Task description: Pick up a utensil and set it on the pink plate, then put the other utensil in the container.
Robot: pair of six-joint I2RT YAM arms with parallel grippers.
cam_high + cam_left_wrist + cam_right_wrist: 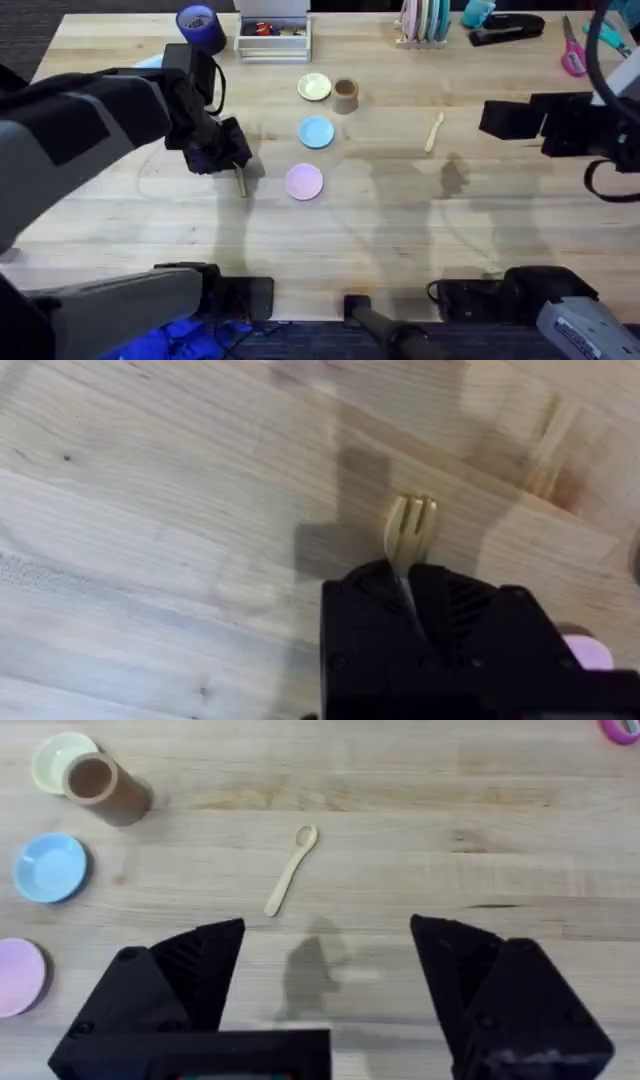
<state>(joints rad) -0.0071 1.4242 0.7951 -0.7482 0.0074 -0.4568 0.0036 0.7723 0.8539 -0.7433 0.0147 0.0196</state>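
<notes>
On the near part of the surface (400,240), the left tool (238,172) is closed on the fork (410,528), its black fingers pinching it just behind the tines so that the long handle pokes out beyond them. In the overhead view the fork hangs just beside the pink plate (304,182), on its left, not yet over it. The fork looks light, stiff and thin; a pinch across the flat handle seems sound, though so slim a piece could pivot between the pads if held near one end. It should land quietly on the shallow plate with a low release.

The right tool (325,970) hovers with its fingers spread wide and nothing between them, above bare wood. A little farther out lies the spoon (291,871), flat on the surface, bowl pointing away, well apart from the fork. It too looks light and rigid; lying flat, it is probably best taken across the narrow handle near the middle.

Beyond the pink plate sits the light blue plate (316,132), then the yellow plate (314,87) with the tan container (346,96) just beside it, upright and open-topped.
</notes>
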